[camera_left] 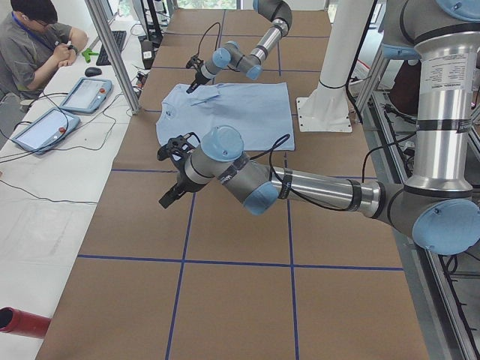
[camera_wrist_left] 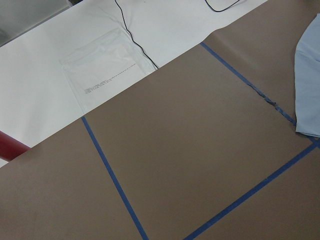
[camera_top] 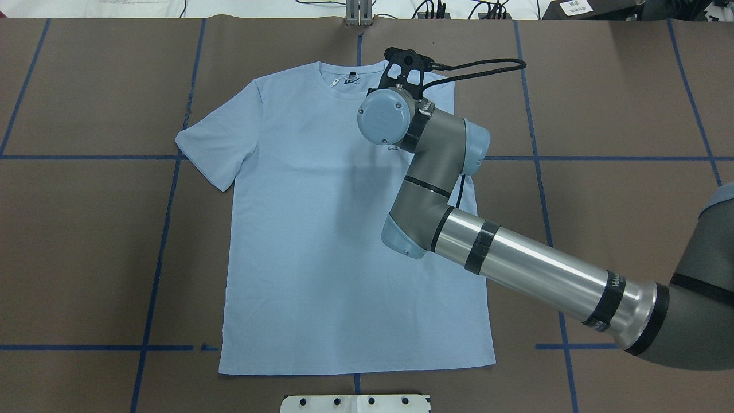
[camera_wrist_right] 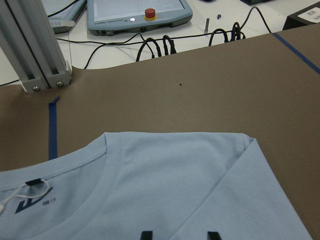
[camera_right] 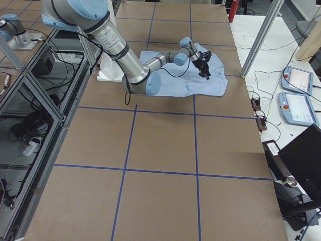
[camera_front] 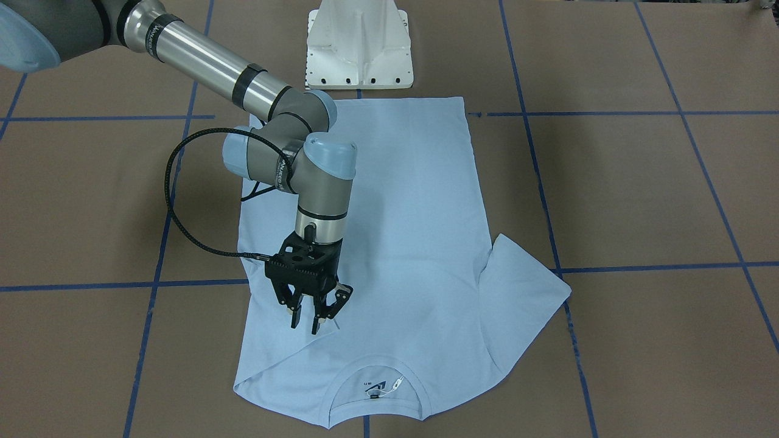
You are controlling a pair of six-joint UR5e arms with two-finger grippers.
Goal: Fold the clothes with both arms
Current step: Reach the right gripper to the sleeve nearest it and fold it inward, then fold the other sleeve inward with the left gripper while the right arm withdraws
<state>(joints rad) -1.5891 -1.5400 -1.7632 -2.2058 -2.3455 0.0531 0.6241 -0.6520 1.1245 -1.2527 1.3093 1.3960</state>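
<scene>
The right arm (camera_front: 213, 61), nearest the front-facing camera, was reached over the T-shirt (camera_front: 414, 231). The right gripper (camera_front: 309, 319) was pointed down close over the cloth near the collar, its fingers (camera_wrist_right: 146, 235) spread apart with nothing between them. The T-shirt was laid flat on the brown table (camera_front: 639, 194), hem toward the white pedestal (camera_front: 359, 45), one sleeve (camera_front: 523, 286) spread out, the opposite shoulder folded inward. The left gripper (camera_left: 169, 196) was held over bare table beside the shirt; whether it was parted or closed could not be told.
</scene>
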